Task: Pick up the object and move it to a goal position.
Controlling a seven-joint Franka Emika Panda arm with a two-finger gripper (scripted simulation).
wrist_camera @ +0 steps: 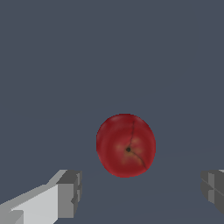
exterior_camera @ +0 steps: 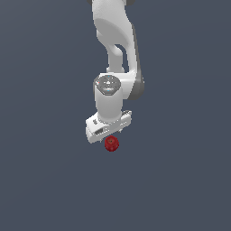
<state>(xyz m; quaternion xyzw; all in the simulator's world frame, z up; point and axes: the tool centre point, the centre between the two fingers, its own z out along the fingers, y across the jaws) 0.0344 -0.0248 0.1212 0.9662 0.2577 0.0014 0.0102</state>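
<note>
The object (exterior_camera: 111, 143) is a small dark-red roundish lump lying on the plain grey floor, just below my white gripper in the exterior view. In the wrist view the object (wrist_camera: 126, 145) fills the middle, with a dark stem dot and thin cracks on its skin. My gripper (wrist_camera: 141, 194) is open: the two grey fingertips (wrist_camera: 70, 193) stand far apart, wider than the object, and nothing lies between them. The object sits slightly off the line between the tips, apart from both. In the exterior view the fingers are mostly hidden under the hand (exterior_camera: 108, 126).
The white arm (exterior_camera: 115, 40) comes down from the top of the exterior view. Around it only a flat dark grey surface shows.
</note>
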